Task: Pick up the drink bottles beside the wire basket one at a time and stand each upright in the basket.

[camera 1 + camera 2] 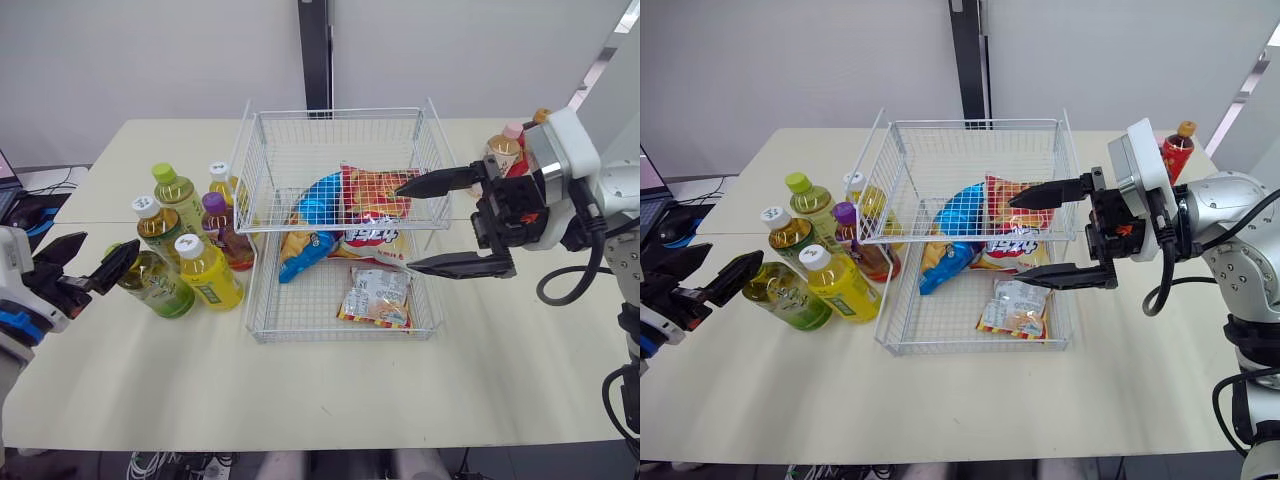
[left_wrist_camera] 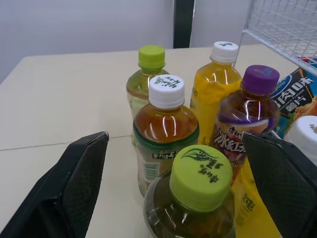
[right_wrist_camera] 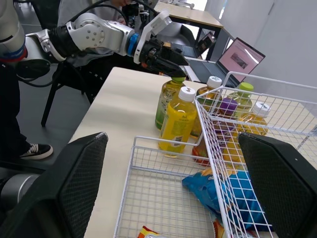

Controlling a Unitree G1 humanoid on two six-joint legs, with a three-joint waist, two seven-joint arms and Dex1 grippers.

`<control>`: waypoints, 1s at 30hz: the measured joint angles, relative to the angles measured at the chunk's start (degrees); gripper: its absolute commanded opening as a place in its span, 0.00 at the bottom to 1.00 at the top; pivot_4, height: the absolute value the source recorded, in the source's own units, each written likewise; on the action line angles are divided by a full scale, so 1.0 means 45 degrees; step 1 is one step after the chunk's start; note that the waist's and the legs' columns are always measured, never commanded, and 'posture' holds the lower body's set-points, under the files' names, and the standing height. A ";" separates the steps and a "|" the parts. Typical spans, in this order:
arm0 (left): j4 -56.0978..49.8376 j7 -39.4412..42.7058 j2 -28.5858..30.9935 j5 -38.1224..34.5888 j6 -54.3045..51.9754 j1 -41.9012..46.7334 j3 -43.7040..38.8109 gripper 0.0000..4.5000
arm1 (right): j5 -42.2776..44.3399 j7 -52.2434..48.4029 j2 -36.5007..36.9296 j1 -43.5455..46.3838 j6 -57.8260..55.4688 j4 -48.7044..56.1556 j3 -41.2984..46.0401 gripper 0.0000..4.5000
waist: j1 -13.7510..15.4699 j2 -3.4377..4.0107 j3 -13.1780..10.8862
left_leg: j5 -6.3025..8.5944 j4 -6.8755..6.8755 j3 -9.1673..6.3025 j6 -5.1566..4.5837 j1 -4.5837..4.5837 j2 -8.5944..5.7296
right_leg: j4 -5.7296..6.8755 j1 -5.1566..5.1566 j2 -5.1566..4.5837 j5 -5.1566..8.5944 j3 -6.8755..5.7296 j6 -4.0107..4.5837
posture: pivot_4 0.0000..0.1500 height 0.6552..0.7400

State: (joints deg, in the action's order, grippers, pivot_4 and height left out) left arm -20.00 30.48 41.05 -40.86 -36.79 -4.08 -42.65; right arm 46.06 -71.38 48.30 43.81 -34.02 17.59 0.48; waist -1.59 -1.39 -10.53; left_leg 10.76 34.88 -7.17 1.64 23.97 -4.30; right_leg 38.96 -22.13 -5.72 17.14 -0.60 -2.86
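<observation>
At the near left of the table (image 1: 300,390), the left gripper (image 1: 105,248) hangs with its fingers spread wide and empty. They sit either side of the lime cap of the nearest bottle (image 2: 198,198), a green tea standing upright at the front of a tight cluster of six bottles (image 1: 160,228) just left of the basket (image 1: 345,336). Just beside it on the right is a yellow bottle (image 1: 208,275). These look full, so fairly heavy, with smooth, slightly yielding plastic walls. I judge the firmest hold is across the body just under the shoulder, not on the slick cap. The basket has snack bags (image 1: 372,215) in it and no bottle yet. Over its right side the right gripper (image 1: 403,227) is spread open, holding nothing. More bottles (image 1: 503,150) stand at the far right.
</observation>
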 measured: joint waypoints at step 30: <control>-0.0043 0.0055 0.0083 0.0647 0.0380 -0.0076 0.1085 0.31 | -0.0199 -0.0376 -0.0112 0.0402 0.0154 -0.0631 0.0097 1.00 | -0.0010 0.0000 0.0000 | 0.0000 -0.0001 -0.0001 0.0000 0.0000 0.0002 | 0.0000 -0.0003 0.0002 0.0000 0.0001 0.0000 | 1.00 1.00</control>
State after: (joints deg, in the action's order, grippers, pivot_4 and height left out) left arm -20.19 30.73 41.43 -37.95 -35.08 -4.42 -37.77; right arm 45.16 -73.07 47.79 45.61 -33.33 14.75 0.91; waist -1.63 -1.38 -10.53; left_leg 10.76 34.88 -7.18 1.64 23.97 -4.29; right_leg 38.96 -22.14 -5.71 17.15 -0.60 -2.86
